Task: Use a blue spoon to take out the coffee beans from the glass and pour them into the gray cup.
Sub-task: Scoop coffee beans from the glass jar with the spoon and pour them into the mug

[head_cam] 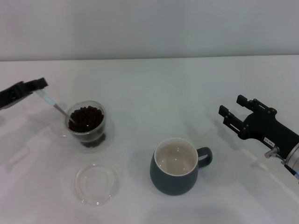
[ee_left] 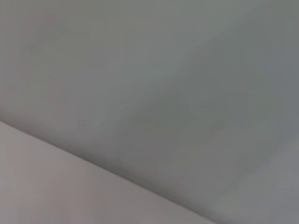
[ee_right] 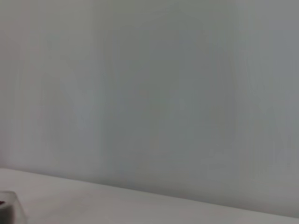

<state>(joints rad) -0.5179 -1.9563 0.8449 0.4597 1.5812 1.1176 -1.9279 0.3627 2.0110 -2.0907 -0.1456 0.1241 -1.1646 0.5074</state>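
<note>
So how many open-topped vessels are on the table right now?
3. The glass with coffee beans stands at the left, the gray cup near the middle, and a shallow clear dish in front of the glass. None seems hidden.

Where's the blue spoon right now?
In the head view, on the robot's left: the left tool holds the blue spoon, angled down with its bowl in the coffee beans inside the glass.
</note>
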